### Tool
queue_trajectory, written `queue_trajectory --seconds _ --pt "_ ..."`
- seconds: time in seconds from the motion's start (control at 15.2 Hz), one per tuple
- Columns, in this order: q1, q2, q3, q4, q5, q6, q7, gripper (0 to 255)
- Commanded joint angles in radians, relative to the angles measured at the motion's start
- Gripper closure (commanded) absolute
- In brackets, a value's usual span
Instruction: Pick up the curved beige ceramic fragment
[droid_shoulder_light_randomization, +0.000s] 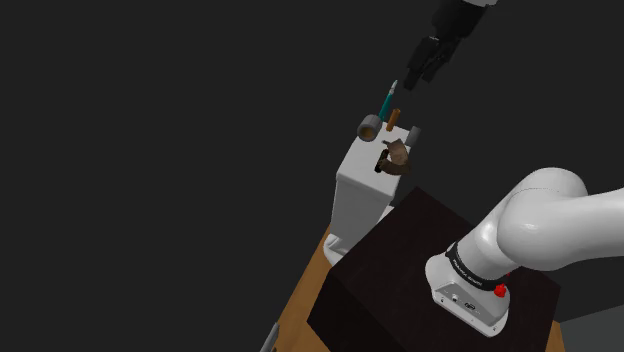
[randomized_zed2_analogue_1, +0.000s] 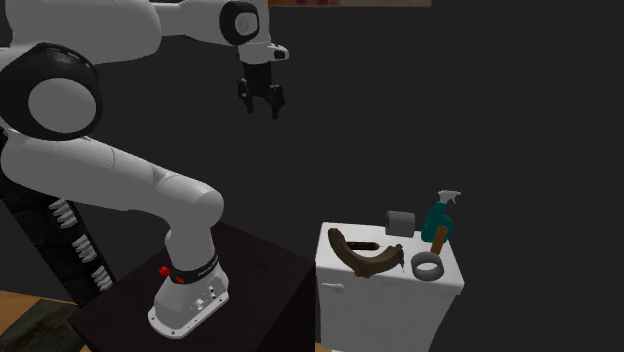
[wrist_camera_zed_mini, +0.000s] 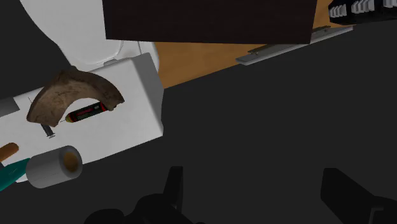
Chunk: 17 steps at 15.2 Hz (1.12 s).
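Observation:
The curved fragment (randomized_zed2_analogue_1: 357, 260) is mottled brown and tan, an arc lying flat on top of a white box-shaped unit (randomized_zed2_analogue_1: 375, 300). From the shoulder view the fragment (droid_shoulder_light_randomization: 396, 158) sits at the unit's near end. In the wrist view the fragment (wrist_camera_zed_mini: 67, 94) lies well off to one side of the fingers, with a small red and black tube (wrist_camera_zed_mini: 85, 114) against its inner curve. My gripper (randomized_zed2_analogue_1: 260, 100) hangs open and empty, high in the air and away from the unit. It also shows in the shoulder view (droid_shoulder_light_randomization: 428, 68) and the wrist view (wrist_camera_zed_mini: 254, 194).
On the same white top stand a grey roll (randomized_zed2_analogue_1: 400, 222), a teal spray bottle (randomized_zed2_analogue_1: 438, 218) and a grey ring (randomized_zed2_analogue_1: 427, 266). The dark stand (droid_shoulder_light_randomization: 400, 260) sits close beside the white unit (droid_shoulder_light_randomization: 358, 185). Wooden floor (wrist_camera_zed_mini: 191, 60) shows below.

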Motion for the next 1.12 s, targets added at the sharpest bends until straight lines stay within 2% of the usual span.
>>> queue_trajectory --seconds 0.0,0.59,1.06 --pt "0.0 0.0 0.0 0.0 0.0 0.0 0.0 0" --pt "-0.024 -0.086 -0.061 -0.346 -0.134 0.324 -0.16 0" --pt "-0.082 -0.018 -0.144 -0.541 -0.274 0.647 -0.282 0"
